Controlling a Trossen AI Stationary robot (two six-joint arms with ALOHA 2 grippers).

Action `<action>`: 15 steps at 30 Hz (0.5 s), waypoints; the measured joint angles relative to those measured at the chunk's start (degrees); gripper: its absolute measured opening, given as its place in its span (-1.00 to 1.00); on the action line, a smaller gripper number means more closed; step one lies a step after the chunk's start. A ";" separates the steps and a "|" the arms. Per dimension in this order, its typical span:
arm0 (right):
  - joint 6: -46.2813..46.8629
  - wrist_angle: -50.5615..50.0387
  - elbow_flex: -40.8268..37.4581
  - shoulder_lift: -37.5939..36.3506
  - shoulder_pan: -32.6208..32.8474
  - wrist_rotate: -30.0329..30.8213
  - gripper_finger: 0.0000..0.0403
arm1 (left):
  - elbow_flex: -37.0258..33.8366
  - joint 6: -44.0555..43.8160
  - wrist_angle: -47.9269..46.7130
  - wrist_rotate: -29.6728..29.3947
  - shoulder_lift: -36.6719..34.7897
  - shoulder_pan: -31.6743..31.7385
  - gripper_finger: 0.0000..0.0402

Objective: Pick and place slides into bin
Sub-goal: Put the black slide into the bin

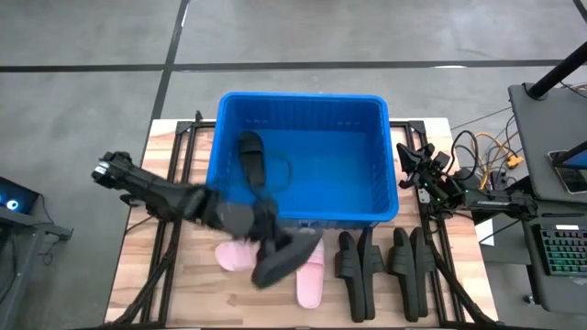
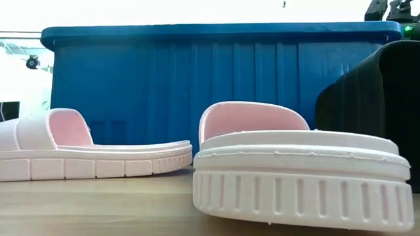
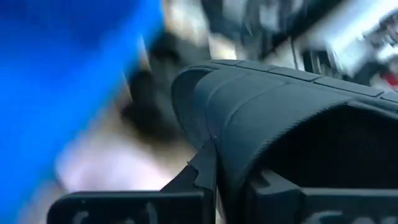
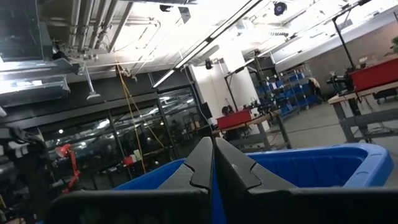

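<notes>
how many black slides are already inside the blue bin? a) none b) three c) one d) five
c, the high view shows a single black slide lying in the bin; the other black ones are still outside it, on the table or in the left gripper.

I see a wood-plank surface (image 1: pixel 183 293) on a grey floor (image 1: pixel 83 55) crossed by dark lines. Right of it, a keyboard (image 1: pixel 561 249) on a dark stand, plus tangled yellow and black cables (image 1: pixel 486 156). Right wrist view: red bins (image 4: pixel 234 118) on distant benches, ceiling strip lights (image 4: pixel 205 50).
</notes>
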 joint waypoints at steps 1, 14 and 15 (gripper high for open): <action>0.46 -0.01 0.00 0.00 0.00 0.01 -0.96 | 0.71 4.92 1.42 -2.55 -0.19 1.66 -1.00; 10.07 0.00 0.00 -0.02 0.01 0.00 -0.96 | 2.67 44.41 -10.08 -24.56 0.90 23.66 -1.00; 10.83 0.00 0.00 -0.02 0.00 0.01 -0.96 | 2.62 48.32 -11.97 -24.56 1.34 24.78 -1.00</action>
